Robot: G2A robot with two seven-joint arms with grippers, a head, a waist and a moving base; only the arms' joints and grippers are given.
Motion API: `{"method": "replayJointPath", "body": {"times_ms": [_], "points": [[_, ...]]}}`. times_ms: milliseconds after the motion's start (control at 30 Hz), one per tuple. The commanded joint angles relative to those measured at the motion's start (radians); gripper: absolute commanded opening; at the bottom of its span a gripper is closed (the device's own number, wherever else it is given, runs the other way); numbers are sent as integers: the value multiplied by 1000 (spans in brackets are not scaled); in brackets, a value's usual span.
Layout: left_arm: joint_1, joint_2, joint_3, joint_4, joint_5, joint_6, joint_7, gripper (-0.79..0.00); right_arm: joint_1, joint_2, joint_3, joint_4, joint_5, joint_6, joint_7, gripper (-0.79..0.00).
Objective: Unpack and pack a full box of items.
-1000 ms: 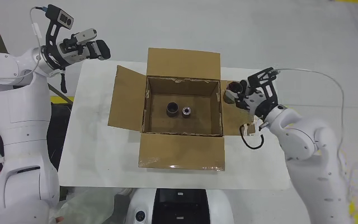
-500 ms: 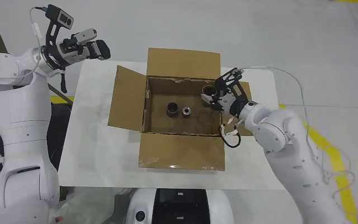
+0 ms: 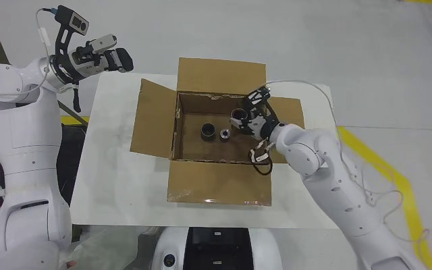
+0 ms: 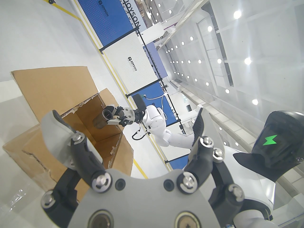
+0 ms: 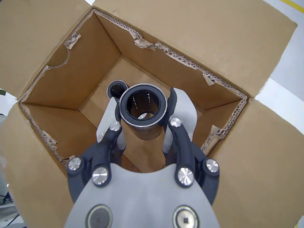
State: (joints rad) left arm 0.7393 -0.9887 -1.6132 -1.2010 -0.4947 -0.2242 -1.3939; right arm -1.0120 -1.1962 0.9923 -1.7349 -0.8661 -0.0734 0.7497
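Top view, right hand (image 3: 238, 117) gripping bearing (image 3: 238, 112) above box (image 3: 219, 181), two bearings (image 3: 208, 131) beneath.

Two bearings (image 3: 208, 131) side by side in box (image 3: 219, 182)

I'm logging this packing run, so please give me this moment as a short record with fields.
box: open, flaps out, on the table
held bearing: in the right jaws, open end up, over the box opening
loose bearings: two on the box floor, the other beside the first
right jaws: shut on the held bearing
left jaws: open, empty, raised by the table's far left corner
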Motion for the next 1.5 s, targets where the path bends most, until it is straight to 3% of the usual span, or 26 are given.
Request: {"method": "replayJointPath", "body": {"times_ms": [0, 633, 1467], "points": [[0, 0, 0, 0, 0, 0, 0, 0, 3, -3, -11, 14, -9, 6, -10, -785], [0, 0, 0, 0, 0, 0, 0, 0, 48, -42, -97, 143, -81, 68, -91, -785], [0, 0, 0, 0, 0, 0, 0, 0, 22, -42, -79, 96, -138, 57, -70, -785]]}}
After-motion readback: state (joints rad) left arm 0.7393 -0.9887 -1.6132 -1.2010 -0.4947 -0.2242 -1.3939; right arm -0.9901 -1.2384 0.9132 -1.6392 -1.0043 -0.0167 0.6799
